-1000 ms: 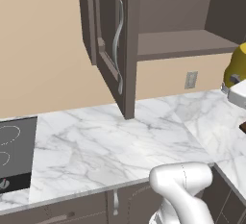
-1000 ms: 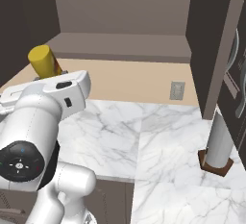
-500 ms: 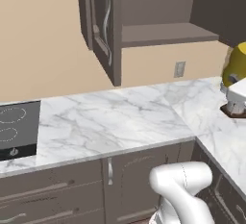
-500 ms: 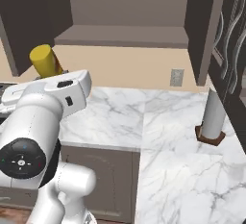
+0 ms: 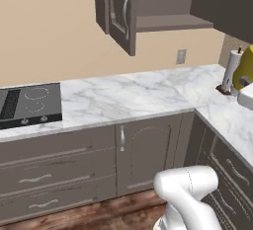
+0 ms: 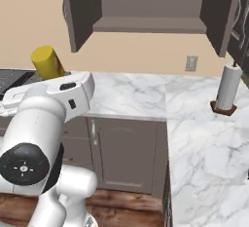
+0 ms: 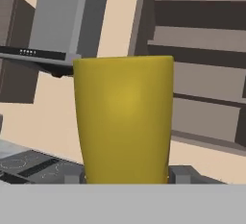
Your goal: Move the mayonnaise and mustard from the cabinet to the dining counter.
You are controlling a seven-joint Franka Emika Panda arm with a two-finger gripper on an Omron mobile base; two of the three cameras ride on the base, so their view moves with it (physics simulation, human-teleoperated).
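Holding the mustard (image 7: 124, 119) right in front of my hand camera, the gripper (image 7: 126, 176) is pinching it, both fingers (image 7: 181, 174) showing against the bottle's sides. I'm reading no label or lettering on its plain yellow body. From the right base view the mustard (image 6: 46, 62) is sitting up above the arm's white wrist, out in front of the marble worktop (image 6: 131, 94). The cabinet (image 6: 148, 7) is standing open, shelf bare. A paper towel roll (image 6: 227, 87) is standing upright on the worktop's corner.
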